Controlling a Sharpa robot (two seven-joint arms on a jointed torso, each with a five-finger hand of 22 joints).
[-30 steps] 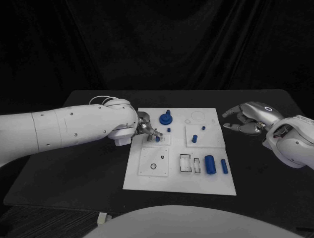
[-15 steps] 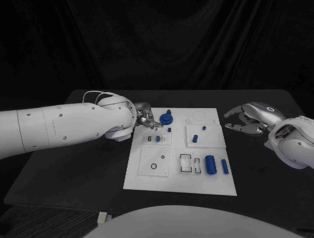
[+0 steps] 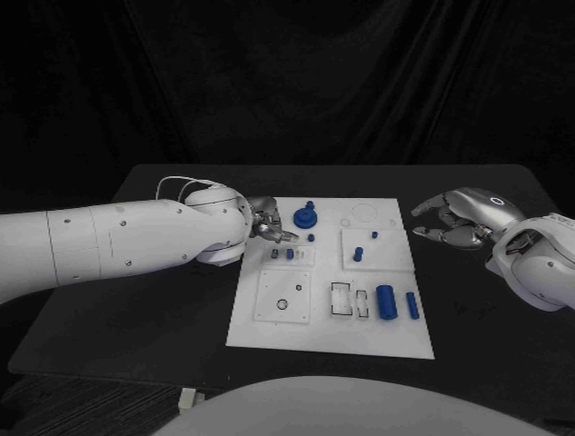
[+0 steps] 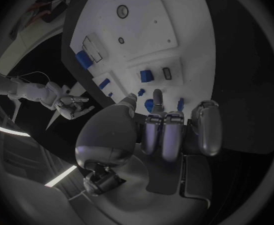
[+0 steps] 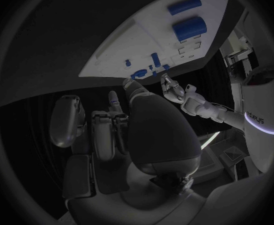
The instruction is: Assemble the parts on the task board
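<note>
Left hand (image 3: 269, 231) hovers over the far left corner of the white task board (image 3: 268, 331), its fingers (image 4: 164, 133) curled loosely above the board's surface; whether anything is pinched between them I cannot tell. From the left wrist view, the fingertips sit just beside a round blue disc with an upright peg (image 3: 305, 216) and a couple of small blue pegs.

Right hand (image 3: 460, 218) hangs off the board's right edge, above the black table (image 3: 143, 300), fingers curled inward with nothing visible in them.

On the task board, the blue parts are spread out. The disc stands near the far edge, with a tiny blue peg (image 3: 311, 238) just in front of it. A raised white block in the far right area carries a blue peg (image 3: 357, 255) and a smaller one (image 3: 373, 234). Near the front right, a thick blue cylinder (image 3: 384, 302) lies beside a thinner blue rod (image 3: 411, 305), apart but close. Left of them sit rectangular slots (image 3: 341, 299), and further left a white square plate with a small ring (image 3: 281, 304) on it.
</note>
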